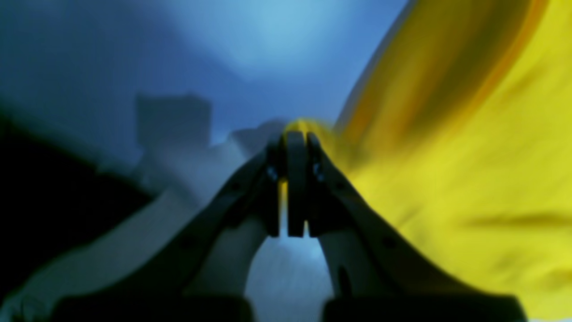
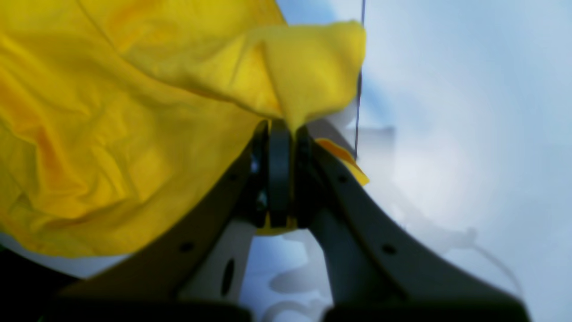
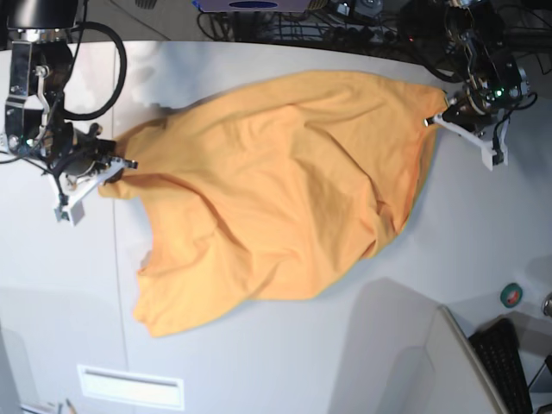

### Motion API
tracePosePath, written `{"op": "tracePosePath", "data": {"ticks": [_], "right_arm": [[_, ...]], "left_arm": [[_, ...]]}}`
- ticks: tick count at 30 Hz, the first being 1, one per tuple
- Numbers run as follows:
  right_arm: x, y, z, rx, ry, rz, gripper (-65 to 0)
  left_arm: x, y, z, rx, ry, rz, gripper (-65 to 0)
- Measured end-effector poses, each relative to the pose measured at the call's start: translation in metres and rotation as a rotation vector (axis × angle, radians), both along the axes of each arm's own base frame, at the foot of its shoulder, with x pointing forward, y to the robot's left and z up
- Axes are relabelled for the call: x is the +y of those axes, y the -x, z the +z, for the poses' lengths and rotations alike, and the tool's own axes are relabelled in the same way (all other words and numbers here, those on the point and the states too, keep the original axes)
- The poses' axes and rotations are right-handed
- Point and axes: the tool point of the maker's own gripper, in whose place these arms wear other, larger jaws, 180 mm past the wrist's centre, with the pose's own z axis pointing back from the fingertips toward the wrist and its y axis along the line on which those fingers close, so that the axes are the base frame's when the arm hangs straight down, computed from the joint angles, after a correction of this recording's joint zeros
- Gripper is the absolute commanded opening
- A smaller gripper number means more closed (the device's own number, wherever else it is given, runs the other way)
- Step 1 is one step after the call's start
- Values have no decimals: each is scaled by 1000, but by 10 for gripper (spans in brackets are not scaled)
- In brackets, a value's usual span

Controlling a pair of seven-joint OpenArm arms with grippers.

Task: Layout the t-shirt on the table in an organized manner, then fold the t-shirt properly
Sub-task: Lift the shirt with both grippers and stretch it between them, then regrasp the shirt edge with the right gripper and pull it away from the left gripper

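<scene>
Across the table [image 3: 259, 362], going by the base view, my right gripper [image 3: 121, 164] clamps one shirt [image 3: 276, 190] corner, my left gripper [image 3: 440, 114] the opposite; cloth stretches lengthwise between them, sagging away from me.

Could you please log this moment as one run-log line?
left gripper: shut on t-shirt | right gripper: shut on t-shirt | shirt stretched between them above table | unfolded

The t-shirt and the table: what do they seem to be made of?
T-shirt: soft matte knit, probably cotton; it drapes and creases freely between the claws. Table: hard, smooth off-white board, maybe laminate; it shows soft shadows and a faint sheen.
</scene>
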Motion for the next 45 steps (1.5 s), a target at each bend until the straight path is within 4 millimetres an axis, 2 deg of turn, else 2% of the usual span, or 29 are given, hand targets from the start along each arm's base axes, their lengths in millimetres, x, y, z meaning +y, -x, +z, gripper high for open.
{"op": "tracePosePath", "data": {"ticks": [2, 5, 8, 10, 12, 14, 16, 20, 22, 23, 26, 28, 30, 31, 33, 35, 37, 39, 41, 43, 45], "right_arm": [[-3, -3, 1, -2, 4, -6, -650], [-9, -12, -11, 33, -23, -48, -650], [-35, -19, -20, 68, -30, -182, -650], [-49, -21, -18, 66, -27, -245, -650], [-57, -22, -7, 42, -12, -276, -650], [-55, -25, 11, -16, -1, -263, -650], [-48, -16, 23, -29, 2, -232, -650], [-27, 28, 20, 35, -20, -226, -650], [-17, 32, 22, 41, -34, -212, -650], [-15, 21, 29, 17, -45, -209, -650], [-22, -39, 56, -81, -95, -302, -650], [-28, -68, 58, -68, -121, -369, -650], [-22, -85, 52, -39, -164, -368, -650], [-19, -93, 45, -6, -194, -377, -650], [-18, -102, 29, 61, -205, -393, -554], [-23, -120, 31, 23, -209, -411, -533], [-37, -134, 39, -60, -170, -405, -533], [-53, -133, 44, -97, -91, -360, -522], [-64, -121, 48, -120, -29, -311, -518], [-73, -105, 48, -120, 44, -276, -486], [-73, -94, 48, -124, 70, -240, -446]], "left_arm": [[-3, -20, 2, -31, 17, 0, -650], [-5, -51, 6, -63, 34, -11, -650], [-5, -73, 12, -87, 35, -38, -650], [-5, -80, 17, -102, 27, -40, -650], [-6, -85, 25, -123, 20, -48, -650], [-5, -90, 35, -151, 5, -53, -650], [-2, -93, 43, -171, -11, -52, -650], [-2, -92, 51, -192, -23, -57, -650], [-2, -92, 52, -194, -24, -57, -650], [-3, -95, 53, -199, -21, -57, -650], [-6, -115, 66, -240, -11, -52, -650], [-11, -135, 78, -296, 1, -47, -650], [-18, -151, 83, -325, 21, -52, -650], [-23, -156, 80, -332, 51, -57, -650], [-23, -154, 63, -279, 67, -42, -650], [-23, -150, 48, -234, 88, -29, -650], [-25, -150, 43, -222, 100, -26, -650], [-24, -153, 47, -234, 97, -28, -650], [-25, -154, 49, -243, 99, -29, -650], [-23, -147, 44, -232, 94, -32, -650], [-20, -138, 38, -206, 88, -29, -650]]}}
